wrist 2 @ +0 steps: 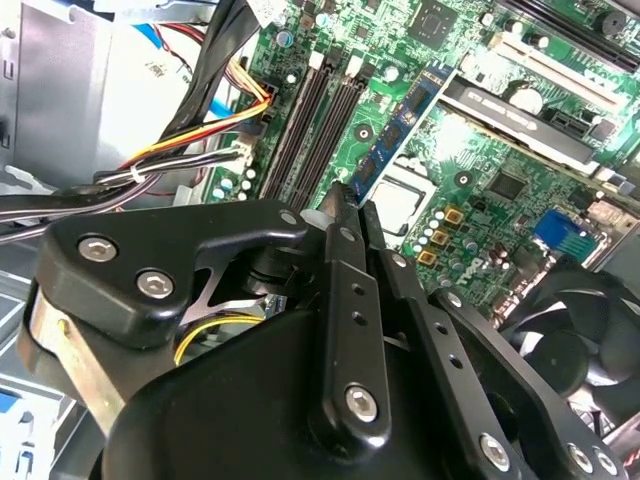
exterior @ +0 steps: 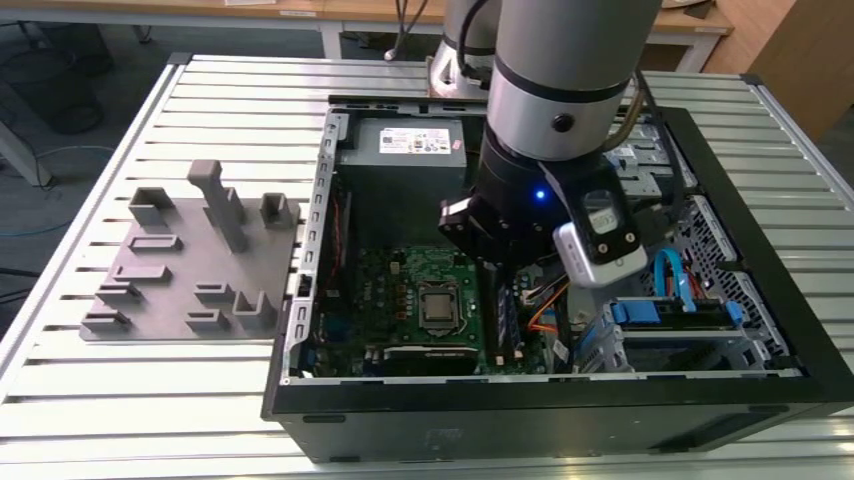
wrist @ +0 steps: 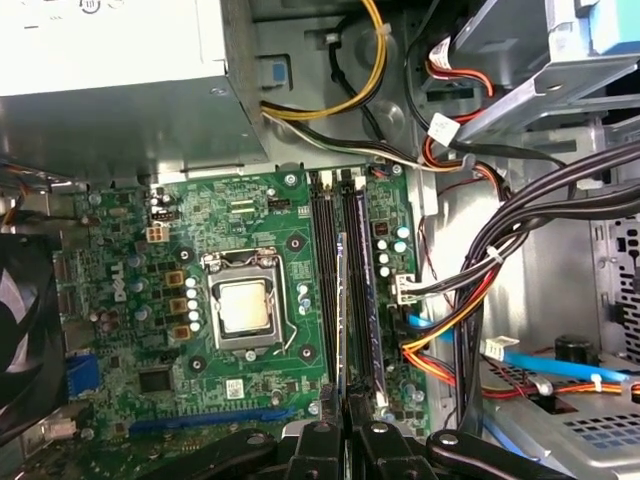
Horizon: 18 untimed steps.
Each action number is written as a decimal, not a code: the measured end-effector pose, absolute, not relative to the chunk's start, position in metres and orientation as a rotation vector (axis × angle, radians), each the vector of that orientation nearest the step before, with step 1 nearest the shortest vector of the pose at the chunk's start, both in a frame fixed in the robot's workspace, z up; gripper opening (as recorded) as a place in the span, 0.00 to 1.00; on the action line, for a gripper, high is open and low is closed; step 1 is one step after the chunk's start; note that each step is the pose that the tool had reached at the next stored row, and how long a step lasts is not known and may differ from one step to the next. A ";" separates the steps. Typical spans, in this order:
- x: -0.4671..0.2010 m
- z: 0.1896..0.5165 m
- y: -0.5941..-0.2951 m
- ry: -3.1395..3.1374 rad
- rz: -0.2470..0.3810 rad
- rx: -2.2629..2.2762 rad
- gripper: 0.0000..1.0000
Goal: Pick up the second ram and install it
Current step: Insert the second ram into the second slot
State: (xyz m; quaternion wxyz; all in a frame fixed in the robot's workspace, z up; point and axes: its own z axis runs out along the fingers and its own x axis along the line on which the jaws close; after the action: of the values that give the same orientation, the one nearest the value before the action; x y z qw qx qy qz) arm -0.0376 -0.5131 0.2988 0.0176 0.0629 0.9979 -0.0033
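Black fingers (wrist 2: 345, 215) of mine pinch the second ram (wrist 2: 395, 125) by one end, edge down over the memory slots (wrist: 340, 260) beside the processor socket (wrist: 245, 305) on the green motherboard (wrist: 150, 340). I judge a risk: if the stick is tilted or off the slot line, pressing may bend it or damage the latches. Loose cables (wrist: 470, 300) lie near.

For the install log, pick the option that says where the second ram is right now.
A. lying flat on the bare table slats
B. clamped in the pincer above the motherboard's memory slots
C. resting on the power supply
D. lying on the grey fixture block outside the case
B: in the second wrist view the second ram sticks out from the shut pincer, edge-on over the motherboard beside the black memory slots.
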 end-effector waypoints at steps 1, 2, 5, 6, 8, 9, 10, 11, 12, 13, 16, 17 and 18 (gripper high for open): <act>-0.038 0.298 -0.513 3.100 -0.010 0.196 0.14; -0.038 0.297 -0.513 3.100 -0.010 0.196 0.14; -0.037 0.294 -0.513 3.100 -0.010 0.200 0.14; -0.036 0.293 -0.513 3.099 -0.010 0.206 0.14; -0.035 0.291 -0.513 3.098 -0.011 0.225 0.14; -0.034 0.289 -0.513 3.098 -0.011 0.234 0.14; -0.033 0.288 -0.513 3.097 -0.011 0.242 0.14; -0.032 0.287 -0.512 3.097 -0.011 0.247 0.14; -0.031 0.287 -0.512 3.096 -0.011 0.249 0.14; -0.030 0.286 -0.512 3.096 -0.011 0.250 0.14; -0.029 0.283 -0.512 3.096 -0.011 0.255 0.14; -0.028 0.281 -0.512 3.096 -0.011 0.256 0.14; -0.027 0.280 -0.512 3.096 -0.011 0.257 0.14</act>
State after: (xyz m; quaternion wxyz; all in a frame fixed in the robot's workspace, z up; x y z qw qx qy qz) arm -0.0274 -0.5121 0.2804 0.0176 0.0829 0.9964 -0.0037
